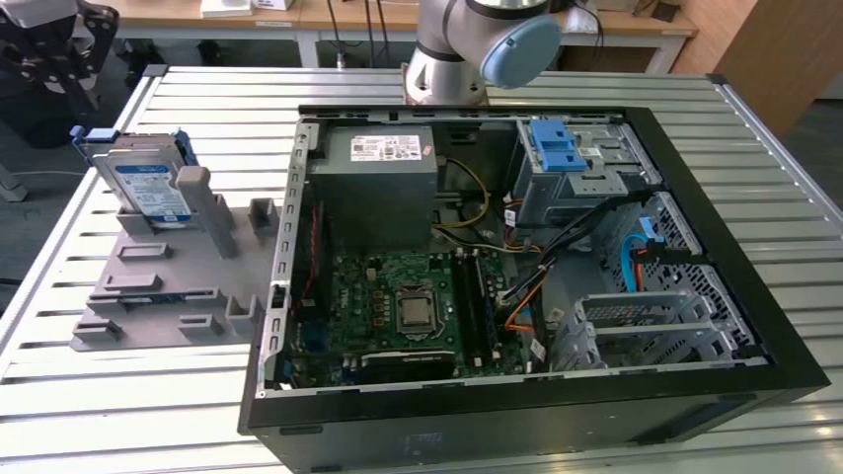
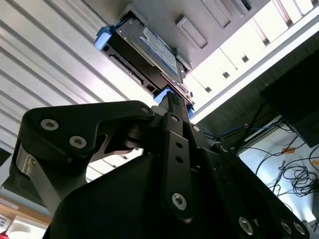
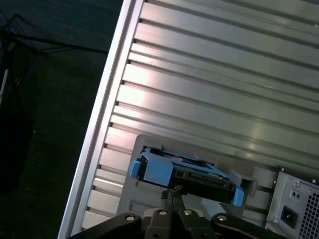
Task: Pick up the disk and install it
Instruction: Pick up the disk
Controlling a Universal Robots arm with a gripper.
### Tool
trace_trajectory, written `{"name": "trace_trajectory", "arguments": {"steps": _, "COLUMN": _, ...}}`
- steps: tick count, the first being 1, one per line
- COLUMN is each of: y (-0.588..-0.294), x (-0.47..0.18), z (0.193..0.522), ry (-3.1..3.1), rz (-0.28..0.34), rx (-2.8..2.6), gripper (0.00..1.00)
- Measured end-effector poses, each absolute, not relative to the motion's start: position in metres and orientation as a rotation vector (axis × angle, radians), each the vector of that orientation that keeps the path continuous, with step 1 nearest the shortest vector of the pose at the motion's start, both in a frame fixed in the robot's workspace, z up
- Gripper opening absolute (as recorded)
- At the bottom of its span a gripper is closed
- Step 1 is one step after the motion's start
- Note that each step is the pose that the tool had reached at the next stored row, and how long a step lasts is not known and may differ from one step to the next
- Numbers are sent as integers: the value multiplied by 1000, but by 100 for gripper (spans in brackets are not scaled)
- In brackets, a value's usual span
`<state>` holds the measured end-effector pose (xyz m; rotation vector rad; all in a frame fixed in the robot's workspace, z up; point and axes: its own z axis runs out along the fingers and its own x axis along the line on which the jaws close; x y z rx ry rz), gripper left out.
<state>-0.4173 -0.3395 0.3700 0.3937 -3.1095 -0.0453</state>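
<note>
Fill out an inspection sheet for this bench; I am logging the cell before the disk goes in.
Surface: ribbed metal table, grey fixture plate on it at the exterior view's left.
Job's things: disk stands on edge in the fixture plate, not yet picked up; open computer case beside it.
Clutter: nothing seen.
Grippers: gripper apart from the disk, fingers shut, holding nothing.
Cables: bundles inside the case; loose cables on the floor in the second wrist view.
Surroundings: wooden desks behind the table.
</note>
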Motion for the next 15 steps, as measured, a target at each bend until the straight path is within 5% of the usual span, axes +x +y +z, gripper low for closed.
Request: {"name": "trace_trajectory", "arguments": {"steps": 15, "y": -339, "x": -417, "z": 370, "ry": -3071, "rz": -44, "rx": 618, "gripper": 11}}
